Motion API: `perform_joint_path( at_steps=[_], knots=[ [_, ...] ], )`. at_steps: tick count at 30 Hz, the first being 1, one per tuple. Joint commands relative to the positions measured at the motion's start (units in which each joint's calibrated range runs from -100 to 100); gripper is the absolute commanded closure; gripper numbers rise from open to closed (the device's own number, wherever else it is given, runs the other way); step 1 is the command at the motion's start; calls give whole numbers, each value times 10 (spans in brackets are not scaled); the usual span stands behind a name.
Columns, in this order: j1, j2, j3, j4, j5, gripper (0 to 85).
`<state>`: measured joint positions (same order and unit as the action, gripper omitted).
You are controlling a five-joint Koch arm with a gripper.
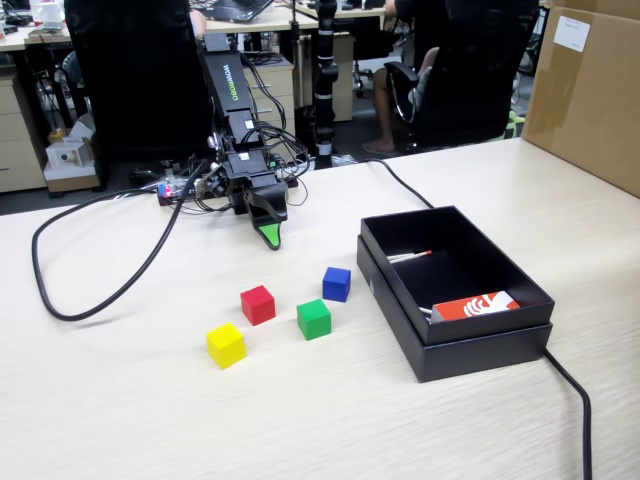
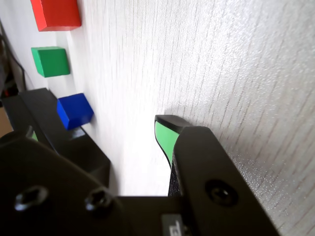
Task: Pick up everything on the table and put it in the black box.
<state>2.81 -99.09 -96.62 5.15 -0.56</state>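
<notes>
Four small cubes lie on the pale table: red (image 1: 257, 304), green (image 1: 314, 319), blue (image 1: 337, 284) and yellow (image 1: 226, 345). The black box (image 1: 520, 290) stands open to their right. My gripper (image 1: 268, 235) hangs low over the table behind the cubes, a short way from the blue and red ones, and holds nothing. In the wrist view its green-padded finger (image 2: 166, 136) stands apart from the other jaw, with bare table between them: it is open (image 2: 98, 132). That view also shows the red cube (image 2: 55, 14), green cube (image 2: 50, 61), blue cube (image 2: 74, 110) and a box corner (image 2: 34, 105). The yellow cube is out of that view.
The box holds an orange card (image 1: 475, 305) and a thin white stick (image 1: 408, 257). A black cable (image 1: 100, 295) loops over the left of the table; another (image 1: 570, 385) runs past the box's right corner. A cardboard box (image 1: 590, 90) stands at the far right.
</notes>
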Motion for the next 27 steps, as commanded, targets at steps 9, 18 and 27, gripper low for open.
perform_joint_path(
  at_steps=[9, 18, 27],
  knots=[
    [0, 5, -3, -32, -1, 375],
    [0, 5, -3, -32, -1, 375],
    [13, 4, -2, -31, -1, 375]
  ],
)
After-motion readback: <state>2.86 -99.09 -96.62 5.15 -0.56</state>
